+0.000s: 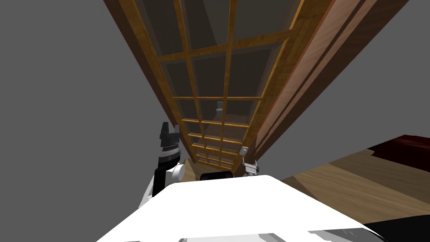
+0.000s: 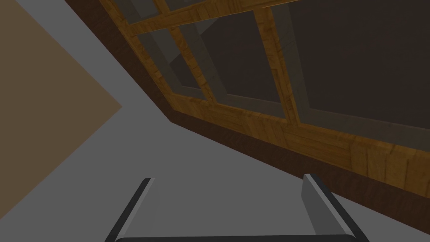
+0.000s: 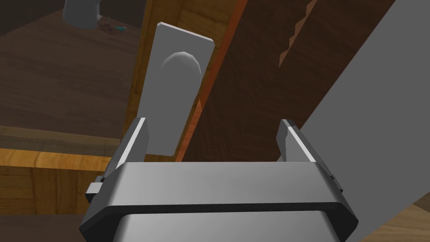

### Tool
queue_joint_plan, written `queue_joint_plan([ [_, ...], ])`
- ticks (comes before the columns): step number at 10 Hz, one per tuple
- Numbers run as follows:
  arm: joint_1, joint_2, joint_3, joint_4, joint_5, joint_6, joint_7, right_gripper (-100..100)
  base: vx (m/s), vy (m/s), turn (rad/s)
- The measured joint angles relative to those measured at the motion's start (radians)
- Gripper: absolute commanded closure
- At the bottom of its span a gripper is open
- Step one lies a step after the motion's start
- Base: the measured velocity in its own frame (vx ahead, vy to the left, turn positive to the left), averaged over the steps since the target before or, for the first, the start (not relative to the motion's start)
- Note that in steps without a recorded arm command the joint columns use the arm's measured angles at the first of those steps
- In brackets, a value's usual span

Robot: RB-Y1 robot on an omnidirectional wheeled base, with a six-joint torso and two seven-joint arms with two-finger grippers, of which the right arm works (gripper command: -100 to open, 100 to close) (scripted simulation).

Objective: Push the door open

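Right gripper set by the door handle; the push looks not yet begun.

Head view: the glazed wooden door [image 1: 218, 84] stands straight ahead, the left gripper [image 1: 168, 134] raised beside its left edge and the right gripper [image 1: 250, 168] just under the grey handle [image 1: 243, 150]. Left wrist view: its fingers [image 2: 319, 201] are spread wide and empty, facing grey wall [image 2: 210, 159] beside a door corner. Right wrist view: spread wide, gripping nothing, one fingertip just beside the handle plate. The next move, I judge, is pressing forward on that side.

walls: flat grey wall [image 1: 63, 105] left and right | floor: brown wooden planks [image 1: 357, 185] at right | rug: dark red rug [image 1: 405, 148] lying on planks, far right | corner: black area [image 1: 403, 230]
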Motion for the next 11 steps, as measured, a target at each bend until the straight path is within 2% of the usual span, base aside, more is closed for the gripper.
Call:
queue_joint_plan([
  [1,0.018,-0.003,0.003,-0.024,0.001,0.01,0.001,-100,0.013,0.007,-0.008],
  [3,-0.011,-0.006,-0.003,0.025,-0.001,-0.009,-0.008,-100,-0.013,0.006,0.004],
  [4,0.002,-0.004,-0.002,0.0,-0.001,0.0,-0.004,-100,0.004,-0.02,-0.008],
  [5,-0.007,0.002,-0.001,0.016,0.001,-0.009,-0.001,-100,0.032,0.032,-0.079],
  [7,0.014,0.001,-0.005,-0.004,-0.004,-0.01,0.008,-100,0.07,0.049,-0.059],
  [9,-0.002,0.001,-0.015,0.03,-0.009,-0.027,0.003,-100,0.017,0.011,0.0],
  [10,0.022,-0.001,-0.014,-0.009,-0.011,-0.008,0.009,-100,-0.006,-0.012,-0.007],
  [11,0.029,-0.002,-0.01,-0.018,-0.009,-0.004,0.009,-100,-0.018,-0.01,0.007],
])
